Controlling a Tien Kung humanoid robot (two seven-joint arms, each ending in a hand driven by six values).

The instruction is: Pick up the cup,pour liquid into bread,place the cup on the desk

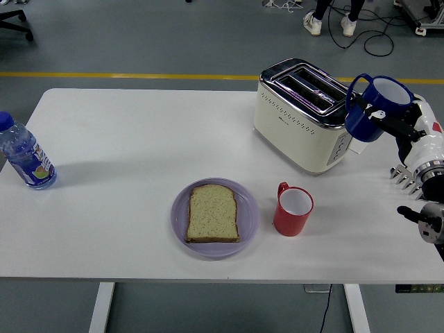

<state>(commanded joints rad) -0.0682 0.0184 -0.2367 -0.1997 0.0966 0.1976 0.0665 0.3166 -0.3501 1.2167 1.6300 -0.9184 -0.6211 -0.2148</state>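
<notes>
My right hand point(397, 122) is shut on a blue cup point(374, 107) with a white inside. It holds the cup in the air at the right of the table, just right of the toaster, mouth tilted up and to the right. A slice of bread point(213, 213) lies on a purple plate point(248, 220) near the table's front middle. A red cup point(293, 209) stands upright right of the plate. The left arm is out of view.
A cream toaster point(300, 115) stands at the back right, close to the blue cup. A water bottle point(24, 154) stands at the far left edge. A person's feet point(327, 21) show on the floor beyond the table.
</notes>
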